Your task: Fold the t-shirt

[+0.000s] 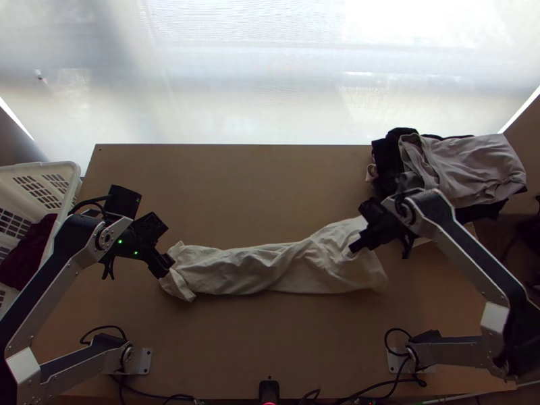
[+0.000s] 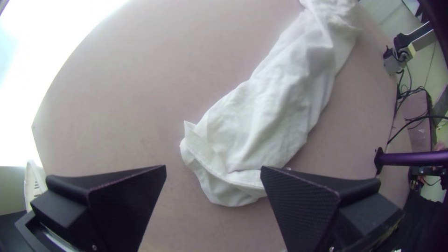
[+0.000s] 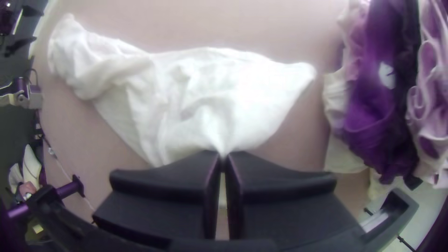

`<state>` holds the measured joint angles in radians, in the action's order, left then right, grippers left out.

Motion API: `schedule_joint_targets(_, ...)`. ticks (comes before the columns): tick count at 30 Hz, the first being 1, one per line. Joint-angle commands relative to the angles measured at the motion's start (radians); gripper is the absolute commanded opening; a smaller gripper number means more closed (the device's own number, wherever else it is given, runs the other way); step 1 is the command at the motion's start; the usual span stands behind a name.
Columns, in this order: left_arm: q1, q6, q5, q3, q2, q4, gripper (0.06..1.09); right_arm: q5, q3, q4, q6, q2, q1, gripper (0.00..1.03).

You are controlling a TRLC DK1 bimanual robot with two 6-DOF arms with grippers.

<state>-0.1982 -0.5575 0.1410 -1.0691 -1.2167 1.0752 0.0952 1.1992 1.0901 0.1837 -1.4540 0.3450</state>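
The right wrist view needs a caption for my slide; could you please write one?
Right claw pinching the rumpled white shirt, a pile of clothes lying nearby.

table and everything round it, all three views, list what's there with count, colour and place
t-shirt: 1, off-white, bunched lengthwise across the table
clothes pile: 1, mixed grey-pink, black and purple, far right corner
table: 1, light brown, beneath the t-shirt
basket: 1, white, beyond the table's left edge
dark cloth: 1, deep red, in the basket
cables: several, black, along the near edge
small device: 1, black with a red light, middle of the near edge
arms: 2, silver-grey and black, one each side
left tool: 1, black, open at the t-shirt's left end
right tool: 1, black, pinching the t-shirt's right part
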Motion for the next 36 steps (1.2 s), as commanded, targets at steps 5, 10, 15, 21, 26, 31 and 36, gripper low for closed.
schedule_joint_targets(5,-0.001,-0.010,-0.001,-0.009,-0.001,-0.004,1.04,0.001,0.454,0.321,0.039,0.101,0.009,0.03)
schedule_joint_targets(10,-0.037,-0.004,-0.001,0.005,0.013,0.003,1.04,-0.046,0.500,0.421,0.088,0.181,0.011,0.03)
schedule_joint_targets(15,-0.107,0.007,-0.001,0.049,0.020,0.009,1.04,-0.064,0.184,0.430,0.250,0.333,-0.159,0.03)
schedule_joint_targets(21,-0.267,0.064,-0.018,0.074,-0.024,-0.026,1.04,-0.060,-0.029,0.406,0.296,0.408,-0.202,0.03)
schedule_joint_targets(26,-0.282,0.102,-0.044,-0.025,-0.158,-0.100,1.04,-0.060,-0.021,0.389,0.207,0.409,-0.069,0.03)
schedule_joint_targets(31,-0.254,0.126,-0.044,-0.123,-0.320,-0.135,1.04,-0.060,-0.007,0.376,0.158,0.409,-0.009,0.03)
schedule_joint_targets(36,-0.210,0.180,-0.038,-0.209,-0.437,-0.135,1.04,-0.061,0.014,0.376,0.140,0.415,0.011,0.03)
